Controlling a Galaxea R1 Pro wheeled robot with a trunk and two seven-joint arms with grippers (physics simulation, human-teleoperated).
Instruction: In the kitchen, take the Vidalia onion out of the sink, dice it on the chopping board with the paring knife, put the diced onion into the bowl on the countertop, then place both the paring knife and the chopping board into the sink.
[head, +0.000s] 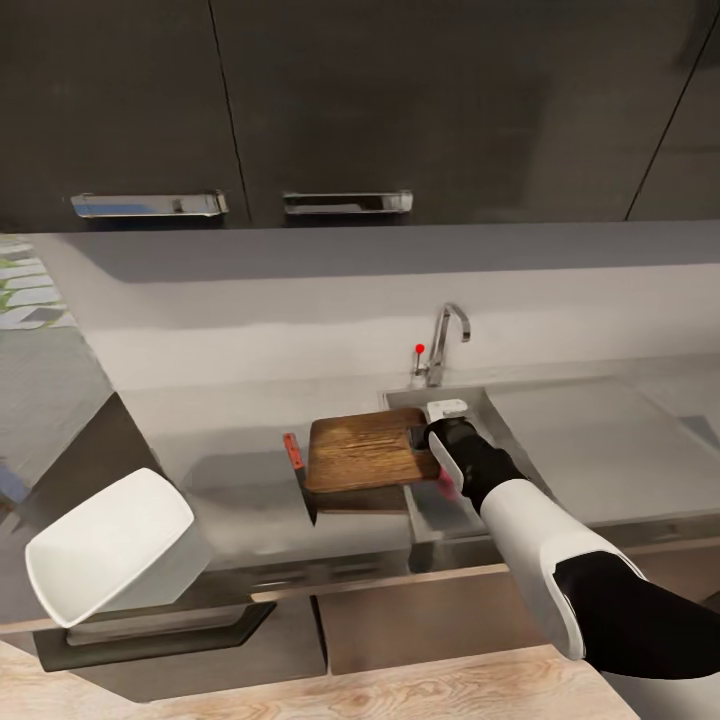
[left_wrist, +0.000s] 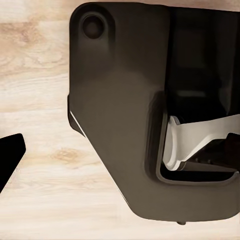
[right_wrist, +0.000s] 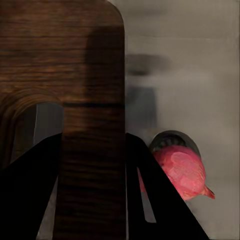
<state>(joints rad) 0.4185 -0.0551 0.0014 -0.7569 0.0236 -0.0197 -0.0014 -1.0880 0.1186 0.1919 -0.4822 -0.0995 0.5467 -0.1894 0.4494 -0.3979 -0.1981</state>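
A: Right gripper (head: 428, 447) first. What are you seeing at the fingertips?

B: You are clamping the chopping board (head: 368, 449) at its handle-slot end. In the right wrist view the two dark fingers (right_wrist: 30, 185) are standing on either side of the strip of wood beside the slot, tight against it. So the right gripper (right_wrist: 92, 200) is gripping the chopping board (right_wrist: 65, 75).

A: And the board itself?

B: You are holding it with its gripped end reaching over the sink (head: 440, 505) edge, the rest lying above the countertop (head: 230, 440). It is casting a shadow on the surface under its near edge, so it is looking lifted or tilted; I cannot tell which.

A: Anything below it in the basin?

B: A pinkish-red rounded thing with a small pointed tip, the onion (right_wrist: 182, 170), is sitting on the grey sink floor (right_wrist: 200, 75), just beside the round dark drain (right_wrist: 172, 139). From the head camera a sliver of pink (head: 447, 483) is showing beside your wrist.

A: The knife?

B: The paring knife (head: 296, 462) is lying on the countertop just left of the board, reddish handle toward the wall, dark blade toward the counter's front edge.

A: Left side?

B: The white bowl (head: 110, 545) is showing large and tilted at the lower left of the head view. The left wrist camera is looking at a dark robot part (left_wrist: 120, 125) over pale wood floor (left_wrist: 35, 75); whether that gripper is open or closed, I cannot tell.

A: Behind the sink?

B: The chrome tap (head: 447, 340) with its red knob (head: 420, 349).
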